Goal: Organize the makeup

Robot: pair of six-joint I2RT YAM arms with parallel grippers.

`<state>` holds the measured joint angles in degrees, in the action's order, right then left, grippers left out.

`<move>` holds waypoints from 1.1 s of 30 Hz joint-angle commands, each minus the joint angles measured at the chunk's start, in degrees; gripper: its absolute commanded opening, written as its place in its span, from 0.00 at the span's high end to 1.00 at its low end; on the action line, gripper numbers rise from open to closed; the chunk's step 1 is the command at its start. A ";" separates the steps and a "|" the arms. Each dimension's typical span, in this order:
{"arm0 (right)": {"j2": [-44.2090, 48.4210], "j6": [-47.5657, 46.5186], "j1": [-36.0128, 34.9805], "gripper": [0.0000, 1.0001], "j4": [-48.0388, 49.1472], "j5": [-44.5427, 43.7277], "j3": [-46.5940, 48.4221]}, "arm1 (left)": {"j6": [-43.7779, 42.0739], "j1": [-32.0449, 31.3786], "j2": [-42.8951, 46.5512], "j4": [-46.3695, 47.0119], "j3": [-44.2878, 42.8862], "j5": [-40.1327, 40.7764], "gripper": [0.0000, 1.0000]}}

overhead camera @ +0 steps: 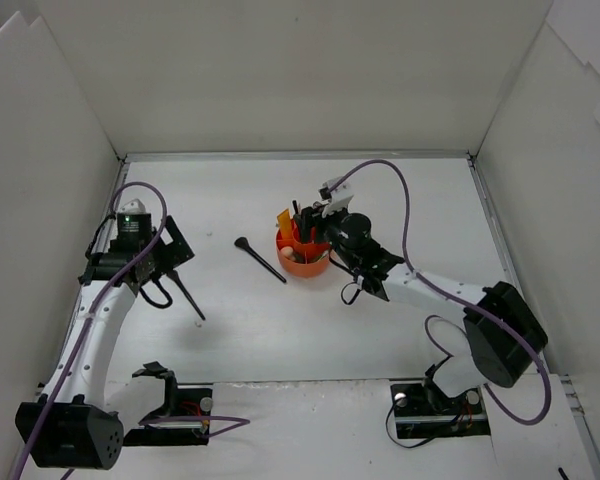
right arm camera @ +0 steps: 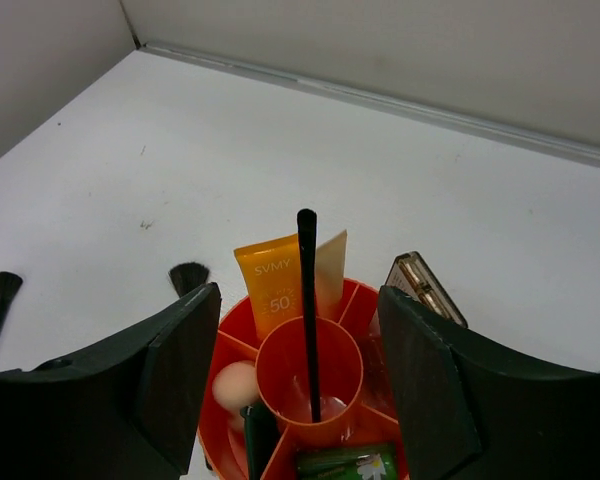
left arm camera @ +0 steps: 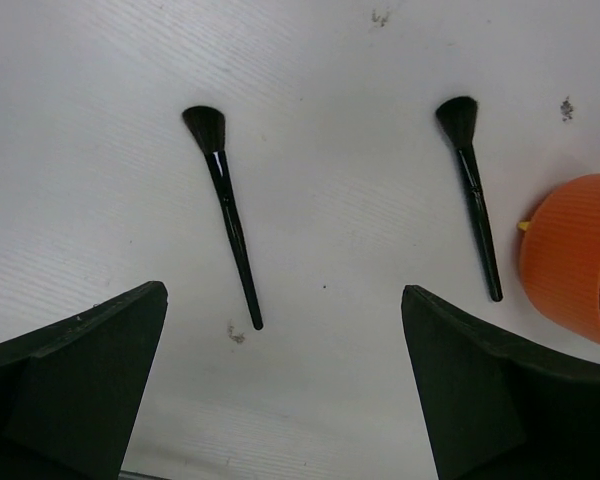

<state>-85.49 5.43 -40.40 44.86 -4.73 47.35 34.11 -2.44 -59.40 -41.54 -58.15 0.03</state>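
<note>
My right gripper (right arm camera: 300,335) is hanging over the orange holder (overhead camera: 305,265) with its fingers (right arm camera: 180,380) standing apart on either side of a black brush (right arm camera: 307,300), which is standing in the centre cup (right arm camera: 280,385) and touching neither finger. An orange tube (right arm camera: 275,290), a pale sponge (right arm camera: 235,385), a palette (right arm camera: 425,290) and a green tube (right arm camera: 345,465) are sitting in the outer compartments. My left gripper (left arm camera: 283,300) is hovering wide open above the table (left arm camera: 80,150), where a second brush (left arm camera: 228,215) and a third brush (left arm camera: 477,210) are lying apart.
</note>
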 commanded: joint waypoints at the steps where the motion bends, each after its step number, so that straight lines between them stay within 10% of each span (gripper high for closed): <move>1: 9.17 -1.47 -0.73 0.39 6.91 -3.61 -1.20 | 6.67 0.94 -0.19 0.49 1.37 3.39 0.02; 18: 50.40 0.63 -1.61 0.35 -12.58 -15.04 -22.21 | 9.84 5.16 -23.74 4.45 -0.91 -3.46 0.43; 33: 61.76 2.21 -1.61 0.35 -19.90 -19.35 -27.05 | 10.71 6.74 -38.33 4.10 -3.20 -3.11 0.63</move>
<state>-24.38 7.14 -41.71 22.06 -21.98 20.08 43.94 3.60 -97.23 -37.32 -59.42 -4.14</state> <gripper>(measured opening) 0.655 0.386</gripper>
